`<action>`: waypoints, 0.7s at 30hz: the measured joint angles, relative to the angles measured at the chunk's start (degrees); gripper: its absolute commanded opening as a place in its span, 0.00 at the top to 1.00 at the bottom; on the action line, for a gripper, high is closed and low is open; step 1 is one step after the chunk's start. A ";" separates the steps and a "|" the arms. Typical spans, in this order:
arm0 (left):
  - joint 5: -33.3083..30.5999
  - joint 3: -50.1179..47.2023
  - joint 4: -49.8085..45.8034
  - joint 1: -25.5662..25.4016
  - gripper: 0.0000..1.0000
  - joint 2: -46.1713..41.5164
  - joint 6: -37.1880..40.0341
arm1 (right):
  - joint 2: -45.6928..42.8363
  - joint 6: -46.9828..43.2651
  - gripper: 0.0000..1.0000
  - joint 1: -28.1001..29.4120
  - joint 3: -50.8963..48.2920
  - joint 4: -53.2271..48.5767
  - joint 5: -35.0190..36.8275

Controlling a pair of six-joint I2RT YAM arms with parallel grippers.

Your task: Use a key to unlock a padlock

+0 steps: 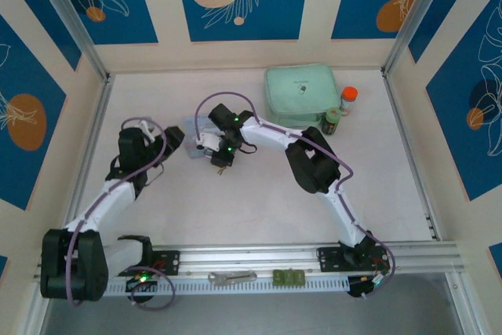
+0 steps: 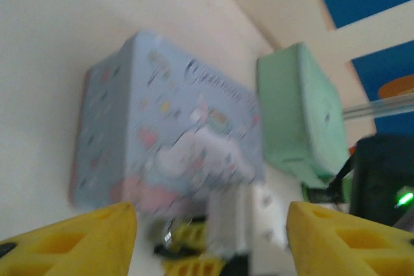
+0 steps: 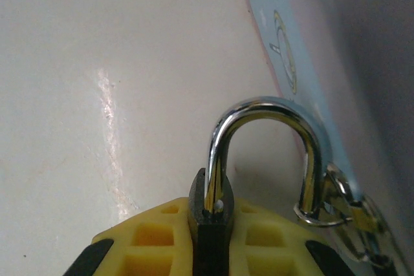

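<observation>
Padlock: tiny padlock with a dark square body and thin silver U-shaped shackle [image 3: 210,231], gripped edge-on low over the white counter [image 1: 235,217], near its middle, shackle standing clear above the grip.
Latch: cannot tell whether locked; shackle ends hidden where they meet the body.
Key: tiny silvery key on a small ring bunch [image 3: 354,221], ring looped round one shackle leg, dangling loose beside the body, held by neither arm.
Right fingers: yellow right fingers [image 3: 155,244] narrow, clamped on the padlock body.
Left fingers: yellow left fingers [image 2: 84,240] spread wide, nothing between them, pointed toward the tin and the held padlock; blurred view.
Neighbours: pale blue rectangular printed tin box [image 2: 168,140] just beside the shackle; mint-green soft pouch [image 1: 302,92] beyond it, two small bottles [image 1: 339,111] at its side.
Step, judged: key yet to be caught and turned toward the keyhole.
Risk one: dangling bunch swinging away from a closing pinch, or ring taken instead of the key.
Risk two: thin edge-on hold letting the body twist or slip under a push.
Risk three: shackle or bunch snagging on the tin, so close alongside.
</observation>
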 measured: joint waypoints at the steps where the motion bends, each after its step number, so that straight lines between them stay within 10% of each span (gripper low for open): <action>1: -0.11 -1.95 -0.42 -0.70 0.46 -1.66 -1.03 | -0.17 0.26 1.00 -0.02 -0.35 0.39 -0.22; 8: -4.26 -11.06 2.47 -11.96 0.56 -7.76 -9.35 | -0.59 1.77 1.00 -0.24 -1.42 2.36 -1.60; 21: -14.91 -12.26 26.75 -18.23 0.64 15.41 -14.53 | -2.75 2.69 1.00 -0.68 -5.57 6.03 -3.48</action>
